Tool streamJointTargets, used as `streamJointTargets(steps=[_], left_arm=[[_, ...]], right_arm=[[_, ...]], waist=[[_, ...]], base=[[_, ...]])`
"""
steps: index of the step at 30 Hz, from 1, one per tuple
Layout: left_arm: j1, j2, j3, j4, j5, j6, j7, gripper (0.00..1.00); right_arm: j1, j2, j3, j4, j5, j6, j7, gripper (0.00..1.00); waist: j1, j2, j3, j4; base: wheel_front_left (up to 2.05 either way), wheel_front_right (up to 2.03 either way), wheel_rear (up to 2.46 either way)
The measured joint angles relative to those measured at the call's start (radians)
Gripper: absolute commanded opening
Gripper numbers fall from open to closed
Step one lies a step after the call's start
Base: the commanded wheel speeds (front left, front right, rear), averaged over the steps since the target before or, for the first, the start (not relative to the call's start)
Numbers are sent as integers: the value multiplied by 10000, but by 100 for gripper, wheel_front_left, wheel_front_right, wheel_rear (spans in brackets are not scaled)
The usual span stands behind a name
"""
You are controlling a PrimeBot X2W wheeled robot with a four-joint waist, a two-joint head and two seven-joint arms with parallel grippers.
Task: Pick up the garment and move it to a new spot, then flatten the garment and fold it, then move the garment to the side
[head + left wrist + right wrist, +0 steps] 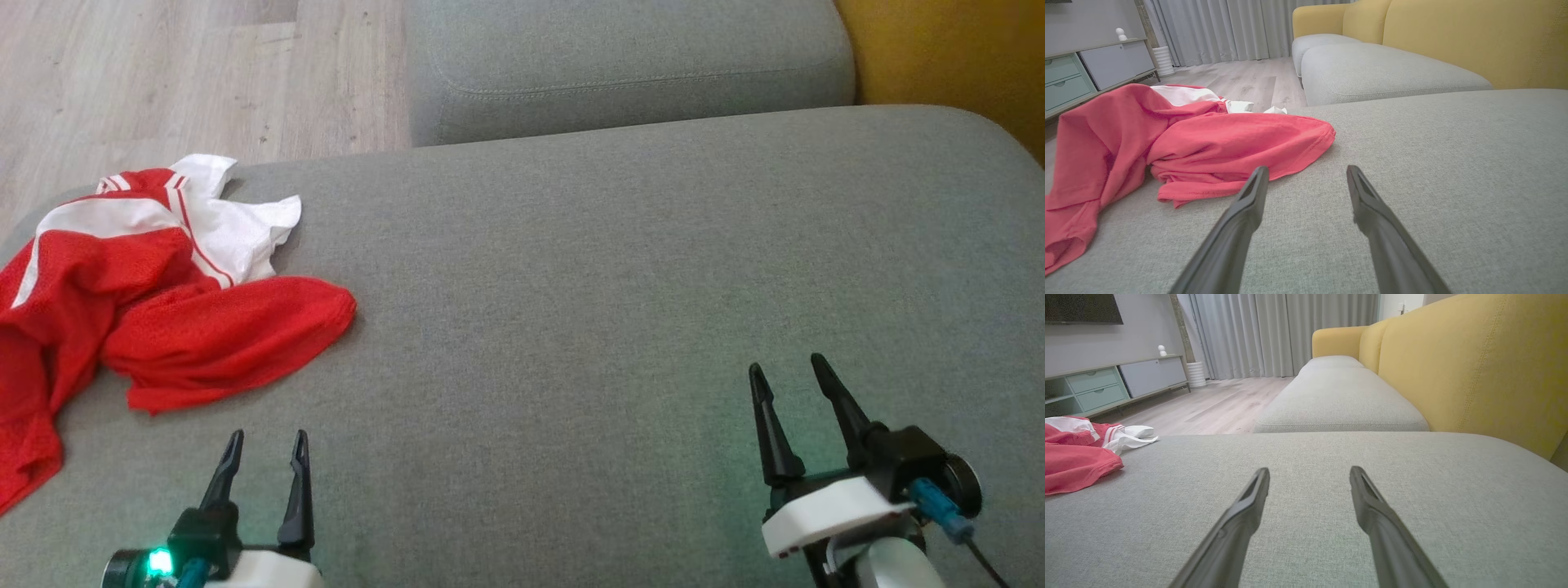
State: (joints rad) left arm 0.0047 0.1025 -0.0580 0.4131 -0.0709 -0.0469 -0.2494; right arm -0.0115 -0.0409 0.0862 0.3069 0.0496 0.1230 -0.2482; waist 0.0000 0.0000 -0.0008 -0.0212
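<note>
Spread jaws on the left gripper (269, 434) and on the right gripper (785, 363), with nothing pinched between either pair. Both low over the near edge of a grey seat cushion (612, 269), one toward the near-left corner, the other toward the near-right, fingers pointing across the fabric.

Just beyond the left fingertips, a crumpled red and white garment (163, 310), heaped along the cushion's left edge up to its far-left corner. Possibly spilling over that edge, though hard to tell from above. Well apart from the right gripper.

Past the far edge, a second grey cushion (629, 73). Yellow backrest (939, 57) by the far-right corner, pale wood floor (204, 73) beyond the far-left.

Likely the very first step: garment not yet lifted. Next, probably: reach the left gripper forward and left to the nearest red hem, close on a fold, lift clear, carry toward the bare middle of the cushion.
</note>
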Motion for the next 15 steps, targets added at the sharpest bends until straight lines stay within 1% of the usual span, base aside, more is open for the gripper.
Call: streamJointTargets(steps=[4, 15], left_arm=[[1, 2, 15, -2, -2, 33, 0, 100], [5, 4, 38, -8, -2, 44, 0, 100]], right_arm=[[-1, 0, -17, 144, 213, 0, 2, 100], [-1, -2, -21, 174, 213, 0, 0, 100]], waist=[[0, 0, -6, -5], [0, 0, 4, 50]], base=[[0, 0, 0], [0, 0, 0]])
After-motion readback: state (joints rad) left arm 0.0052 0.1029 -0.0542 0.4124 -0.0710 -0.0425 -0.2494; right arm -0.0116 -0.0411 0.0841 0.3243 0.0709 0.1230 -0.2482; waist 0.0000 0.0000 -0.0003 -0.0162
